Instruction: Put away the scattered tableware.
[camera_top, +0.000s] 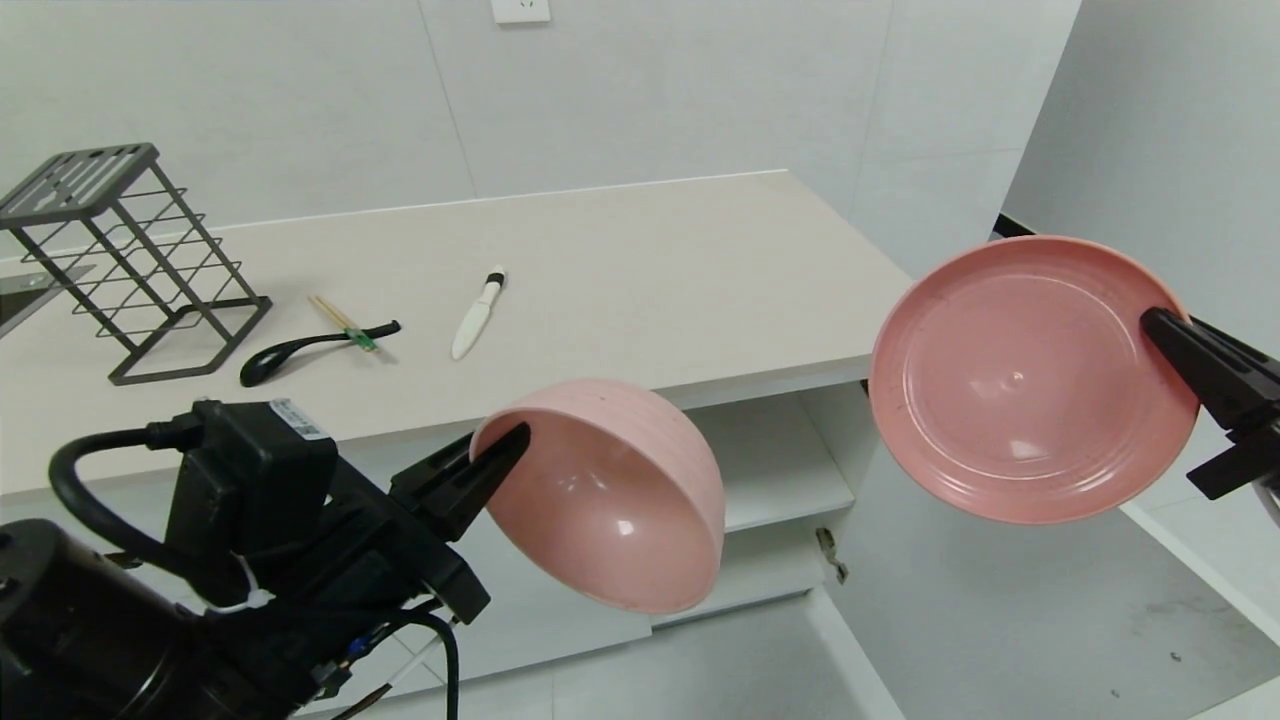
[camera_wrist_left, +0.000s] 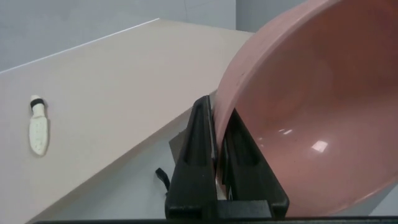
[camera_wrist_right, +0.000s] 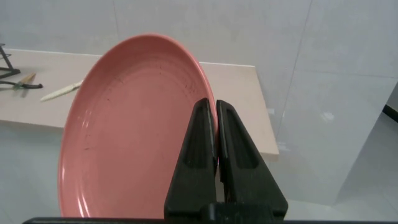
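My left gripper (camera_top: 505, 450) (camera_wrist_left: 219, 134) is shut on the rim of a pink bowl (camera_top: 620, 500) (camera_wrist_left: 311, 118), held tipped on its side in front of the counter's open shelves. To the right, out past the counter's end, my right gripper (camera_top: 1160, 325) (camera_wrist_right: 214, 134) is shut on the rim of a pink plate (camera_top: 1020, 380) (camera_wrist_right: 124, 137), which is tilted nearly upright. On the counter (camera_top: 650, 260) lie a white knife (camera_top: 478, 313) (camera_wrist_left: 38, 127) (camera_wrist_right: 61, 91), a black spoon (camera_top: 300, 352) and a pair of chopsticks (camera_top: 342, 322).
A black wire rack (camera_top: 130, 260) stands at the counter's left end. Below the countertop an open white cabinet shows shelves (camera_top: 780, 470), with its door (camera_top: 960, 620) swung out toward me. Tiled walls rise behind and to the right.
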